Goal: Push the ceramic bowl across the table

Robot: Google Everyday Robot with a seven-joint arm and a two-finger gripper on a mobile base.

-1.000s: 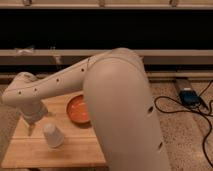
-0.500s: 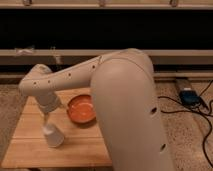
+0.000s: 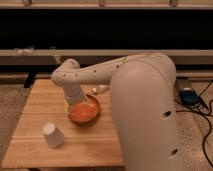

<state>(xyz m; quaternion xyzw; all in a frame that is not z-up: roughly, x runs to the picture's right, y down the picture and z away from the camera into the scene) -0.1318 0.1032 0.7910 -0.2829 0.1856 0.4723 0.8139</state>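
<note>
Swung away from the white cup [image 3: 52,135] since half a second ago and over to the ceramic bowl [image 3: 85,114], with the gripper [image 3: 78,102] now above the bowl's rear-left rim. Cannot say for certain whether it touches that rim. Spread open at the gripper. Reaches there by way of the pale arm [image 3: 95,75], stretched leftward over the far half of the table [image 3: 40,102] and bent down at a rounded elbow, with the bulky upper part covering the worktop's right edge.

Orange and glossy, upright, resting flat on the planks: so much for the bowl. Lies about midway between the near and far edges, right of the middle of the visible worktop, in much the same place as half a second ago. Stands mouth down near the front-left corner, in the cup's case, well apart from both bowl and gripper, and likewise unmoved.

Just behind the bowl, toward the far edge, a small pale object [image 3: 100,90]; cannot tell what. Beyond the right edge, down on the speckled floor, a blue box [image 3: 189,96] with dark cables [image 3: 205,120].
</note>
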